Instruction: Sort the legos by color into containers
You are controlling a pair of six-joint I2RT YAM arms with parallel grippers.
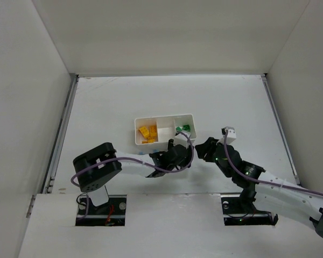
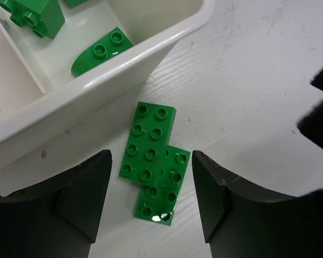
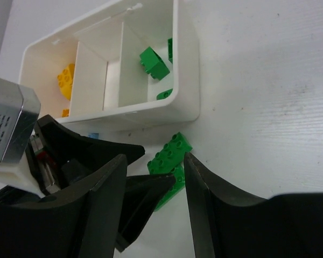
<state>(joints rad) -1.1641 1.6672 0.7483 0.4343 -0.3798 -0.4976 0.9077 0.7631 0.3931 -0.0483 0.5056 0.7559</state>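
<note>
Fingers (image 2: 78, 204) of the left gripper (image 2: 151, 188) are parted and point down at the table (image 2: 258, 80), with nothing clamped. Between them, flat on the surface, lie two green plates (image 2: 151, 161), studs up. One overlaps the other's corner, and the pair sits slightly askew. There is a narrow gap between plate and finger on each side. The right-hand gap is very thin, so contact there is hard to rule out. The plates lie just outside the tray (image 2: 97, 91), beside its near wall at the right-end compartment.

Left arm (image 1: 105, 166): bulky elbow low at the near left. The forearm runs right to the tray's near right corner, wrist tipped down.

Right gripper (image 1: 203, 148) is also agape and holds nothing. Its wrist view looks past its own fingers (image 3: 204, 204) at the same green plates, with the left gripper's dark finger in between. Right arm (image 1: 269, 185) stretches in low from the near right, wrist turned left. Its tip is close beside the left gripper; whether they touch, the overhead view does not settle.

Tray: three compartments in a row. The right one holds green bricks (image 3: 154, 63), a chunky block and a rounded piece among them. The left one holds yellow bricks (image 1: 148, 133).
</note>
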